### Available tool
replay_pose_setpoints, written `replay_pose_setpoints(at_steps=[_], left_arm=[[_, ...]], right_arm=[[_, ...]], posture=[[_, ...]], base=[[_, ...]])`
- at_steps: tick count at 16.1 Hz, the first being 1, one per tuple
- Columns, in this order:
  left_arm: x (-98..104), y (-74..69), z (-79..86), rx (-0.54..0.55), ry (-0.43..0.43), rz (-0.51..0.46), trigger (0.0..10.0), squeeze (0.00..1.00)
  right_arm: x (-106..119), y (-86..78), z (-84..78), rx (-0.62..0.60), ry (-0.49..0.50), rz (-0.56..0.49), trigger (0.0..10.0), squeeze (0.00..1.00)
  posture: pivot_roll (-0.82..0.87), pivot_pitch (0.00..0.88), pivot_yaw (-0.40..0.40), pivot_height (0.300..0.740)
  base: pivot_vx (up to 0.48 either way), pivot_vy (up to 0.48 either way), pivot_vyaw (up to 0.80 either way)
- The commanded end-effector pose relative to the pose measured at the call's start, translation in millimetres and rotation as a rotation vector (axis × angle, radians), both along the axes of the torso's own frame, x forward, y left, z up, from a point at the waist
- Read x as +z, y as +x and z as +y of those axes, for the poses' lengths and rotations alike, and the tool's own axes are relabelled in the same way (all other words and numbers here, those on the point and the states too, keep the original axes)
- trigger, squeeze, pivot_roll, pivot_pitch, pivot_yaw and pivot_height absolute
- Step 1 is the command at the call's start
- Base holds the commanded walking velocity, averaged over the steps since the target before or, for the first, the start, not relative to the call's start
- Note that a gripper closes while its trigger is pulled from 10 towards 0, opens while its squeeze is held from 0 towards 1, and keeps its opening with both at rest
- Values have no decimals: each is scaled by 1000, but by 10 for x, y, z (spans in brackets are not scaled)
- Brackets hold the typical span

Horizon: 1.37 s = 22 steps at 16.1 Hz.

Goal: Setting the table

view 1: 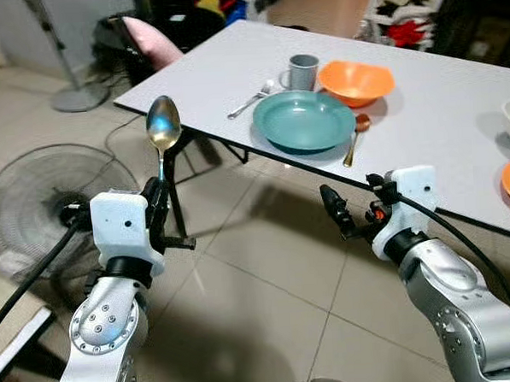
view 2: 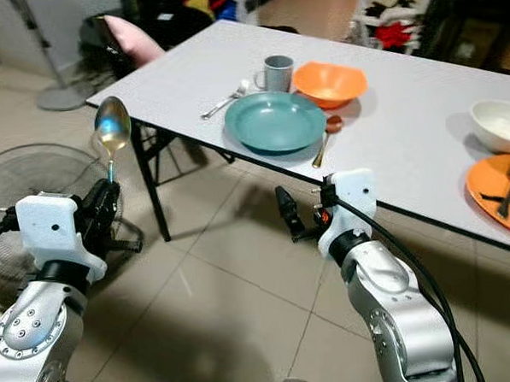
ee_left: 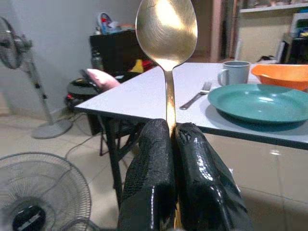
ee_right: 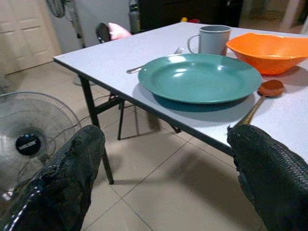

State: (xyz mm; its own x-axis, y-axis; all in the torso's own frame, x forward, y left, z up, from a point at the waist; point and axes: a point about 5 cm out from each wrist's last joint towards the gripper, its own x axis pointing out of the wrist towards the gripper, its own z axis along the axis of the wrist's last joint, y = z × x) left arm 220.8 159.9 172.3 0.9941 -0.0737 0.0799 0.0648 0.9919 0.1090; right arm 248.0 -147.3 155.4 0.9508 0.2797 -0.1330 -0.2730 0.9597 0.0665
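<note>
Fingers of left gripper: clenched on gold metal spoon, upright, short of white worktop.
Head views: teal plate, grey mug, orange bowl, fork, copper spoon laid; held spoon unplaced.
Right wrist: right gripper fingers spread, empty.

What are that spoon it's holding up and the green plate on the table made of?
The spoon in the left hand looks like polished metal: its bowl mirrors the room with a golden tint. The green plate looks like glossy plastic or glazed ceramic; soft highlights don't settle which.
</note>
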Motion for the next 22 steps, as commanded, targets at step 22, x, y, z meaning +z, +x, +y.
replay_pose_setpoints(at_steps=[22], left_arm=[[23, 36, -31, -25, 20, -7, 10000, 0]], right_arm=[[20, -19, 1, -19, 15, 2, 10000, 0]], posture=[[-100, 29, 15, 740]], base=[[0, -329, -150]])
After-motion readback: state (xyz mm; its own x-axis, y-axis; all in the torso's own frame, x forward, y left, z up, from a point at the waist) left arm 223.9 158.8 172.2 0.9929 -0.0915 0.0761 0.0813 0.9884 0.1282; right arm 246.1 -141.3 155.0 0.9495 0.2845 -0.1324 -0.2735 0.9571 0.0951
